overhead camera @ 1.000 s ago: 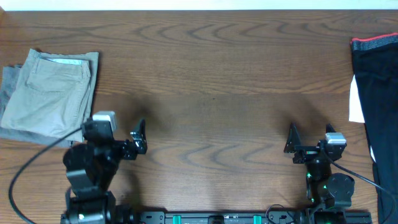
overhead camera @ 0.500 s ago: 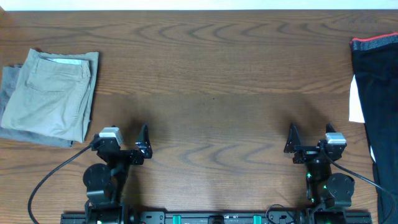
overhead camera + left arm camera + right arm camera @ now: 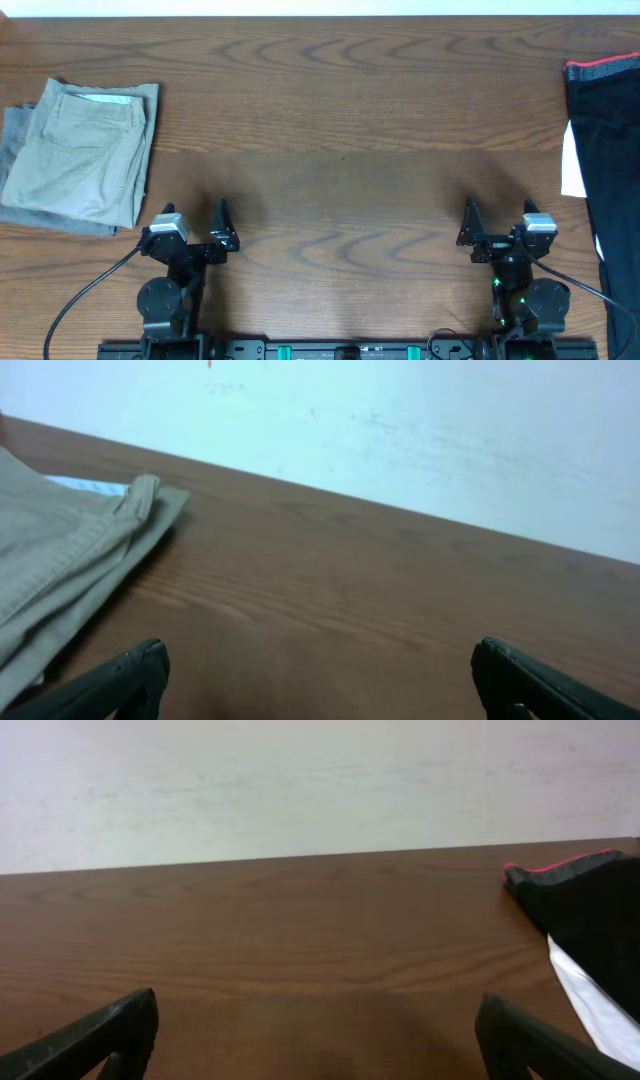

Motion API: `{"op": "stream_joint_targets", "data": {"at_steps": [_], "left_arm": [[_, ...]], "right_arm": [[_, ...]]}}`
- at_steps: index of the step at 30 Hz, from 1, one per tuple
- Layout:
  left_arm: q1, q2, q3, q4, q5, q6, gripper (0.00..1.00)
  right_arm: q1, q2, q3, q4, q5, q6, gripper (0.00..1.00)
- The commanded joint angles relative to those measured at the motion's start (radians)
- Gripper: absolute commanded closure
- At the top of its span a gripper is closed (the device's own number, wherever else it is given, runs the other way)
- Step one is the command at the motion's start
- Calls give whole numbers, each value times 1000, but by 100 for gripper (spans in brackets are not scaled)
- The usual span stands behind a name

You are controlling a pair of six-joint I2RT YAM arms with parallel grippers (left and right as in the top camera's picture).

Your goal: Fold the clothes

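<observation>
The khaki-green pair (image 3: 85, 150) lies folded into a neat rectangle at the left end of the table (image 3: 340, 120). It rests on the grey pair (image 3: 12, 130), of which only a strip shows at the outer side, and these two look finished. At the table's right end a black garment (image 3: 605, 150) with a red band lies apparently unfolded, so it seems left to do. The left pincer (image 3: 225, 228) and right pincer (image 3: 467, 226) sit near the table's front edge, spread wide and holding nothing.

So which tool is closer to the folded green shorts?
Left. The left tool sits just past the folded shorts' near right corner; the right tool is far across the table.
</observation>
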Motion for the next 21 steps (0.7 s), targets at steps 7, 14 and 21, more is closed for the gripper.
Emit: {"op": "stream_joint_targets", "data": {"at_steps": [7, 14, 21], "left_arm": [[-5, -13, -21, -42, -23, 4, 2], [-5, -13, -21, -41, -23, 14, 2], [-4, -11, -21, -41, -23, 14, 2]], "right_arm": [[-8, -7, -2, -4, 3, -10, 1], [-8, -7, -2, -4, 3, -10, 1], [-8, -7, -2, -4, 3, -10, 1]]}}
